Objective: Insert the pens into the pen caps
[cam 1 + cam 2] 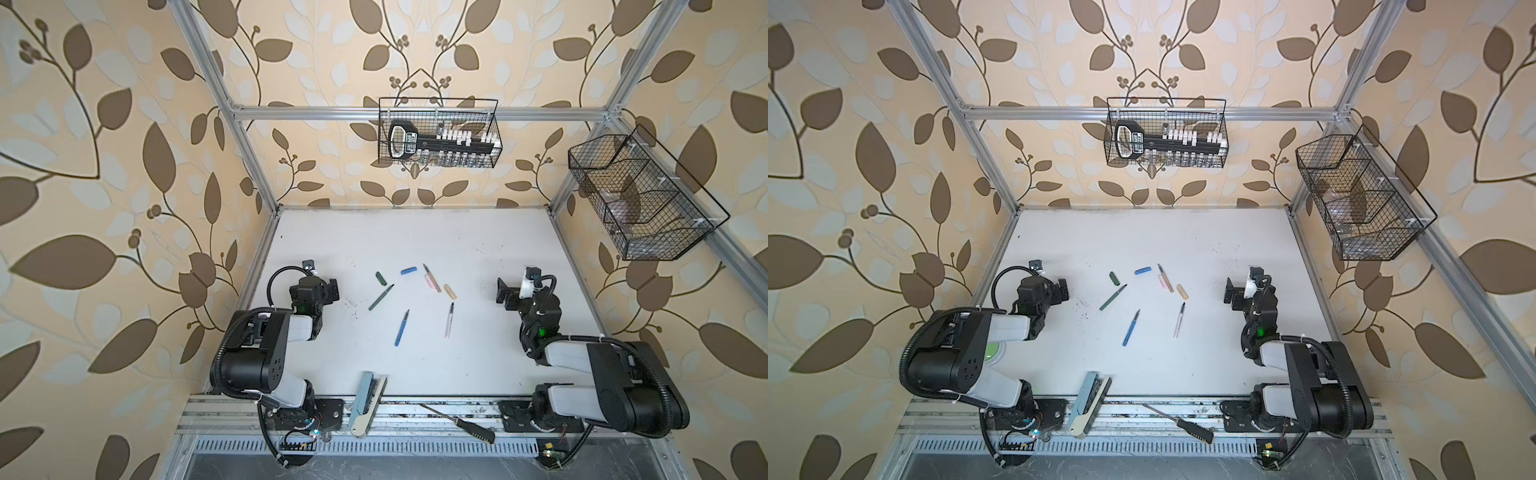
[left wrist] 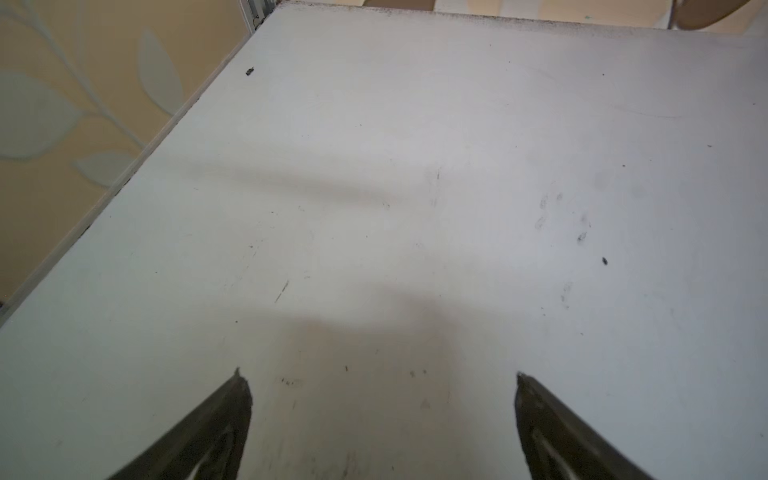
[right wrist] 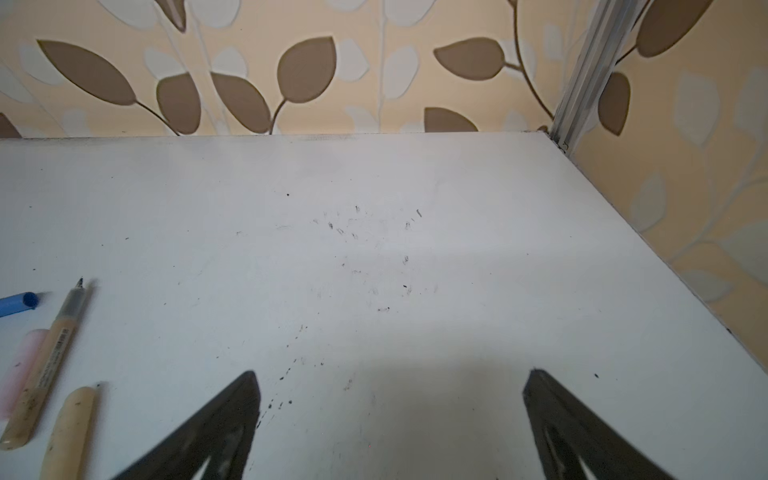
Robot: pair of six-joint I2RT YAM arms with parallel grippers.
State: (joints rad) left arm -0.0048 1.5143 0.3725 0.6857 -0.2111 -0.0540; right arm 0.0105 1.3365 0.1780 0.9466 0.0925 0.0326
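Note:
On the white table [image 1: 415,232] lie a dark green pen [image 1: 381,297], a blue pen [image 1: 402,328], a pale pink pen [image 1: 449,320] and a tan pen [image 1: 432,277]. The loose caps lie among them: green cap [image 1: 379,278], blue cap [image 1: 409,271], pink cap [image 1: 428,283] touching the tan pen, tan cap [image 1: 450,291]. My left gripper [image 1: 332,289] stands open left of the pens, over bare table [image 2: 378,374]. My right gripper [image 1: 505,295] stands open on their right [image 3: 392,374]; its wrist view shows the tan pen [image 3: 45,365] and tan cap [image 3: 68,432].
A pale blue stapler-like object [image 1: 365,405] and a black-handled screwdriver [image 1: 457,424] lie at the front rail. Two wire baskets hang on the frame: one at the back [image 1: 438,133], one at the right [image 1: 640,199].

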